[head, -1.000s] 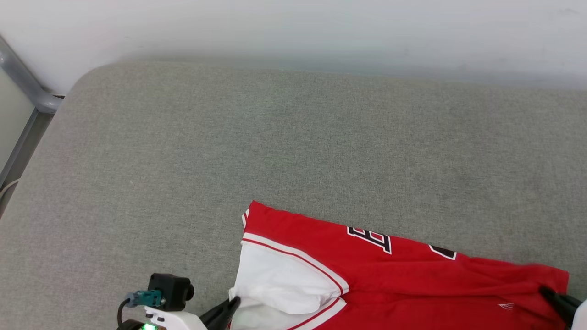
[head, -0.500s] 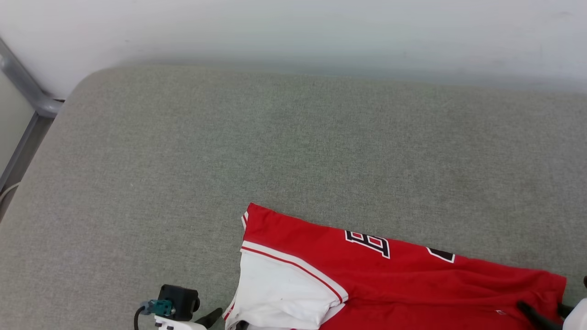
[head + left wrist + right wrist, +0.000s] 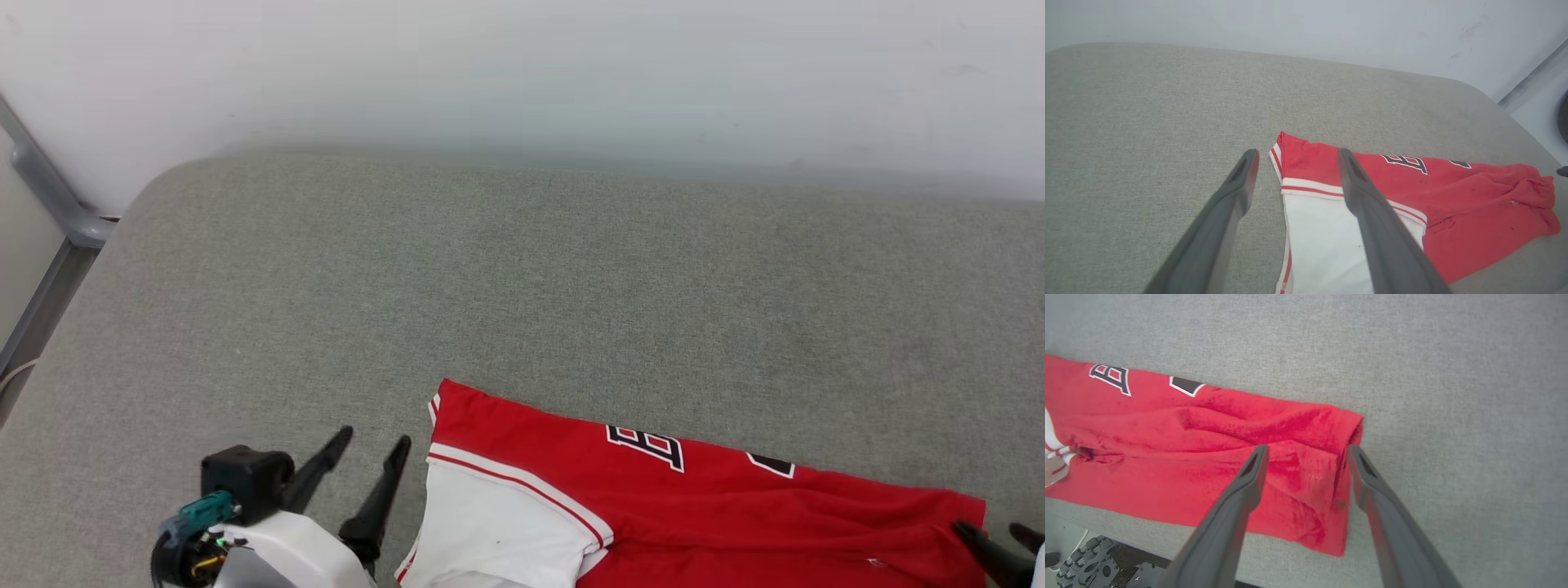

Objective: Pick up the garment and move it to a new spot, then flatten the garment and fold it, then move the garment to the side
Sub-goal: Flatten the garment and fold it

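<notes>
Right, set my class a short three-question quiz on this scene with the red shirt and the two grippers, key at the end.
1. True or false: the jaws of the left gripper are shut on the white sleeve of the garment.
2. The garment lies on: A) a wooden table; B) a grey fabric surface; C) a metal tray.
3. Fill in: the right gripper stands with its jaws ___ over the garment's red end.
Key: 1 false, those jaws are open and hold nothing; 2 B; 3 open.
</notes>
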You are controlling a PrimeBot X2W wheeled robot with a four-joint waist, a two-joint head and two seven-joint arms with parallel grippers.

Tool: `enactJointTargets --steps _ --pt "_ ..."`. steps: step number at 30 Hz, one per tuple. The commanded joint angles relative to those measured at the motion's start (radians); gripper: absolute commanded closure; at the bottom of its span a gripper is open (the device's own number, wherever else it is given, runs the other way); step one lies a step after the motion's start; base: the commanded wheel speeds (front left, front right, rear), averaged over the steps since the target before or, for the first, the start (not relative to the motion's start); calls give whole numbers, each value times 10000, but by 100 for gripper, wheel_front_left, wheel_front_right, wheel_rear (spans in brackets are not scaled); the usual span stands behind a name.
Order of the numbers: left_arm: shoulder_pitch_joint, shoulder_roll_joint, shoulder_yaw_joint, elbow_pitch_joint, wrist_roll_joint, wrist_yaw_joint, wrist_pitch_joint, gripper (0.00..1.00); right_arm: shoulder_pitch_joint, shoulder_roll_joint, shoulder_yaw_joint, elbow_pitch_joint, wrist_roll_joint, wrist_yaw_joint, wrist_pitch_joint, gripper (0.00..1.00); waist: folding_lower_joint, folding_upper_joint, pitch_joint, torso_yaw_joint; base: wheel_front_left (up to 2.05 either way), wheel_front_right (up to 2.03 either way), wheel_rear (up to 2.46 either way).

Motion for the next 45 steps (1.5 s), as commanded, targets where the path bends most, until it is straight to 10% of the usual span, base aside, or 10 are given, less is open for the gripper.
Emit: enactJointTargets --steps 1,13,33,36,45 --pt "-79 -50 120 -41 127 110 -245 0 103 303 -275 -44 -232 -8 272 0 1 -1 0 3 0 0 0" --pt "-287 -368 382 815 1039 86 -2305 0 -515 2632 -2196 28 -2526 -8 1342 0 1 -1 603 87 0 0 0" --pt "-860 -600 383 1738 947 -406 -2594 0 -875 3486 -1139 2081 -2451 48 1127 0 1 -1 1155 190 0 0 0" --pt "-895 -614 355 1806 948 -444 -2598 0 -950 3490 -883 2103 -2298 56 873 93 1 -1 1124 161 0 0 0" --pt "-731 -631 335 1984 864 -430 -2640 0 -1072 2628 -1142 2008 -2773 -14 4 100 1 -1 740 22 0 0 0"
